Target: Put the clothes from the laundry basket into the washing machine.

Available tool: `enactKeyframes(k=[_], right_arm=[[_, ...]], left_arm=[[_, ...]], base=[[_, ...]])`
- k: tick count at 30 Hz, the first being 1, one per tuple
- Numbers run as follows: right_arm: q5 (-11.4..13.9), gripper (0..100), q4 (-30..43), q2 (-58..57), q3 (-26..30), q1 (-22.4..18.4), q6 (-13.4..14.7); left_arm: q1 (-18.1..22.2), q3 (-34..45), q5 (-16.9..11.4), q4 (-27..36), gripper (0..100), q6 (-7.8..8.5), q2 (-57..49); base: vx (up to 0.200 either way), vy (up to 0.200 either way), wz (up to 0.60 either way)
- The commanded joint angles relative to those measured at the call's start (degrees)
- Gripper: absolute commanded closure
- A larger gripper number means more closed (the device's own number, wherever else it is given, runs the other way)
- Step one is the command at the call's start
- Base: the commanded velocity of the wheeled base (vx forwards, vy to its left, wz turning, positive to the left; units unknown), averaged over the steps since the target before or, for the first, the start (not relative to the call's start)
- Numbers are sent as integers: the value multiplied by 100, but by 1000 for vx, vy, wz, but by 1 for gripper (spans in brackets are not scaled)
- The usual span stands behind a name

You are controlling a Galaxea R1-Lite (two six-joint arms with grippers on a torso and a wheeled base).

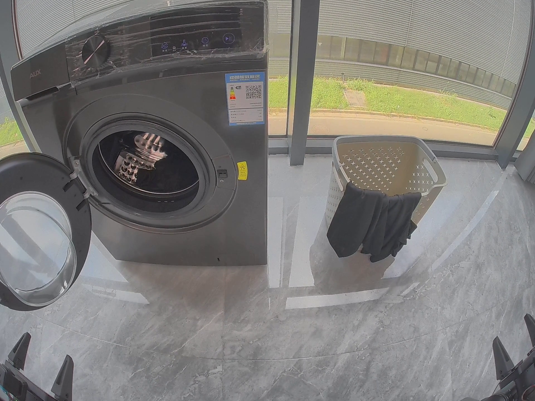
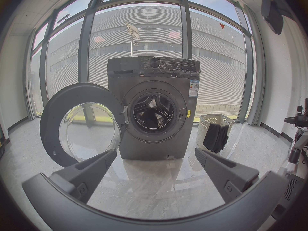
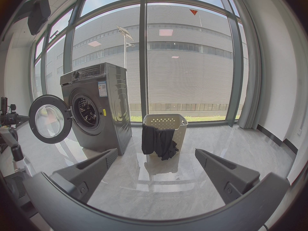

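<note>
Clothes [image 1: 370,224], dark and limp, drape the perforated basket [image 1: 384,171]; left fingers [image 2: 86,174] and right fingers [image 3: 86,174] apart.

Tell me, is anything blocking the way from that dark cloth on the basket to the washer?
Nothing visible does. The door is swung open aside, the drum opening uncovered, and only bare floor lies between the washing machine and the dark cloth draped over the laundry basket.
</note>
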Motion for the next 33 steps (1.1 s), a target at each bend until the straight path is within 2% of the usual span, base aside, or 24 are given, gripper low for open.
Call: enactKeyframes(k=[1, 12, 21, 33], right_arm=[[1, 0, 0, -79, 101, 4, -4], [1, 0, 0, -79, 101, 4, -4], [1, 0, 0, -79, 101, 4, -4], [1, 0, 0, -79, 101, 4, -4]], left_arm=[[0, 84, 1, -2, 0, -1, -77], [0, 84, 10, -2, 0, -10, -77], [0, 84, 36, -2, 0, -10, -77], [0, 84, 36, -2, 0, -10, -77]], base=[[200, 0, 0], [200, 0, 0], [0, 0, 0], [0, -200, 0]])
